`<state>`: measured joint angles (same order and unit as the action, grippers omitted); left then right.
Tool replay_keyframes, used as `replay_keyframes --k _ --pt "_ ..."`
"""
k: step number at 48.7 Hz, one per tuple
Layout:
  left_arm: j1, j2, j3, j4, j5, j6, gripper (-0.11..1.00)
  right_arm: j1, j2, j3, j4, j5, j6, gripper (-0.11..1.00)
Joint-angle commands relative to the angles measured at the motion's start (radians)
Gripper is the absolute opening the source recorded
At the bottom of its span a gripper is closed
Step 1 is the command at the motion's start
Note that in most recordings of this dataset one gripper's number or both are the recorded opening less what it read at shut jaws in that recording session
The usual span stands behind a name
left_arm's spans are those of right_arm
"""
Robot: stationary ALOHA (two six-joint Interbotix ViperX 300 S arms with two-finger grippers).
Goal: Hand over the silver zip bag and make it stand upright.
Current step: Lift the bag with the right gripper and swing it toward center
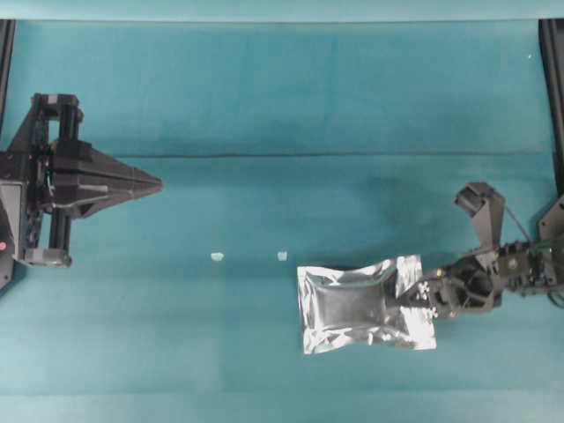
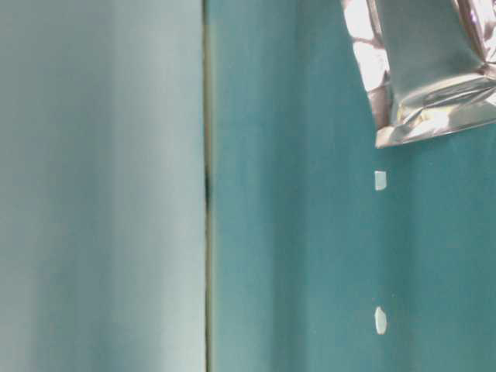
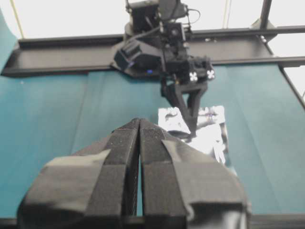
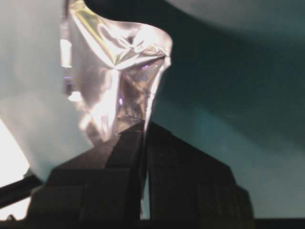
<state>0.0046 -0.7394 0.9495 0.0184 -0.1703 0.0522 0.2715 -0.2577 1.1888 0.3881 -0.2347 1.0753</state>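
Table-level view cuts the silver zip bag (image 2: 434,74) off at the upper right. Right gripper (image 4: 144,125) pinches its edge; left gripper (image 1: 157,183) sits closed, far left. Two white bits (image 1: 217,256) lie between.

One silver zip bag (image 1: 366,304) lies on one teal-covered counter (image 1: 282,106). Two tiny white bits (image 1: 217,256) sit nearby, perhaps paper scraps. Two end effectors show: left end effector (image 1: 152,183), right end effector (image 1: 407,304).

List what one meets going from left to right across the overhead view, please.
left gripper → first white bit → second white bit → silver zip bag → right gripper, its jaws shut on the bag's right edge.
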Motion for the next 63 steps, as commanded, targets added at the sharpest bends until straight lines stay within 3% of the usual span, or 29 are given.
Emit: replay_keyframes --k 1,17,27,42,63 --pt "0.005 -0.002 -0.011 0.003 -0.005 -0.002 -0.01 -0.035 -0.072 -0.037 -0.008 0.098 -0.08 0.01" --pt "0.017 -0.002 -0.009 0.003 -0.005 0.0 -0.01 -0.181 -0.282 -0.186 -0.04 0.589 -0.367 0.01" --pt "0.017 -0.002 -0.009 0.003 -0.005 0.0 -0.01 -0.221 -0.313 -0.273 -0.04 0.773 -0.474 0.01" --pt "0.017 -0.002 -0.005 0.003 -0.005 -0.003 -0.01 -0.225 -0.258 -0.4 -0.061 0.89 -0.592 0.01" --pt "0.017 -0.014 0.0 0.003 0.028 -0.015 -0.01 -0.224 -0.012 -0.719 -0.146 1.253 -0.738 0.01"
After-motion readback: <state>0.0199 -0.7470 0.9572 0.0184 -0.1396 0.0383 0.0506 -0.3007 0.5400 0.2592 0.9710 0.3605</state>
